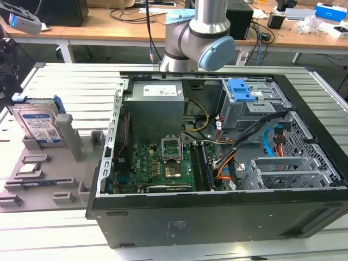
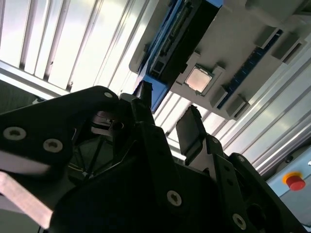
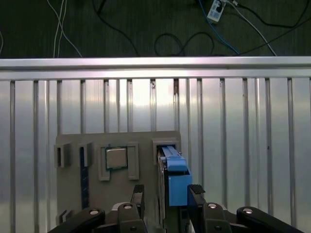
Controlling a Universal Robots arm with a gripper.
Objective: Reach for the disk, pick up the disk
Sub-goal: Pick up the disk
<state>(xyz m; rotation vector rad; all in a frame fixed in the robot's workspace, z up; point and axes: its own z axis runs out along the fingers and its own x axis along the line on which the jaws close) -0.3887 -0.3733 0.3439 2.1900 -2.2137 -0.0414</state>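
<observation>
The reach is all but done and the grasp is the step in hand. The disk (image 3: pixel 175 170), a flat silver-grey metal hard drive with a blue-and-white label and blue plastic side rails, stands on edge in a slot of a grey moulded plastic tray (image 3: pixel 146 165). This tray lies on the ribbed aluminium worktop (image 3: pixel 243 145), near the worktop's edge at the exterior view's left. In the first wrist view the jaws are spread and straddle the disk, with one black fingertip (image 3: pixel 139 193) on either flat side of it. They are not yet pinching it, and I cannot tell whether either pad touches it.

By my judgement, a sound grip calls for both pads to meet the flat faces squarely. They would need to sit low enough not to bear on the blue rail alone, and the lift would need to run straight along the slot.

Besides the disk, the tray holds a square silver processor chip (image 3: pixel 116 158) lying flat in its own recess, just beside the disk's slot.

The big open black computer case (image 1: pixel 217 217) takes up the middle of the worktop. It holds a green circuit board (image 1: pixel 157 163), a grey power supply box (image 1: pixel 155 106) and a grey metal drive cage (image 1: pixel 239 117) with a blue plastic latch (image 1: pixel 242 89).
</observation>
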